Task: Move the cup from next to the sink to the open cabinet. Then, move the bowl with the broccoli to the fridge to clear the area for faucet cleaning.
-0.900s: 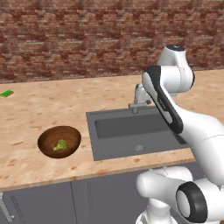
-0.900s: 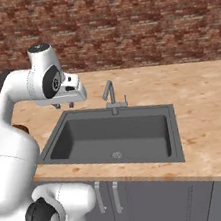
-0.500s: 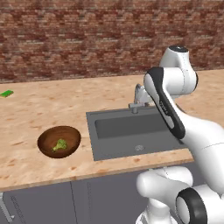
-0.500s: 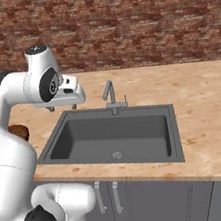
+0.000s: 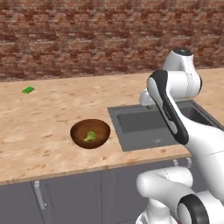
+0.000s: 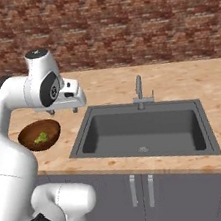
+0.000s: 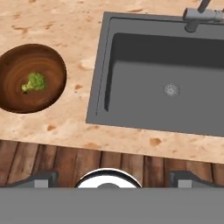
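- Bowl (image 5: pixel 90 133) sits upright, mouth up, on the desk (image 5: pixel 43 118) left of the sink (image 6: pixel 141 130)
- Broccoli (image 7: pixel 34 82) lies inside it, stem toward the rim
- Hand (image 7: pixel 113 178) hangs above, jaws spread, empty

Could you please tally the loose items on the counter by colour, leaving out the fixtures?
Dark brown: 1, the wooden bowl
Light green: 1, the broccoli floret inside that bowl
Bright green: 1, the flat piece near the brick wall
Total: 3
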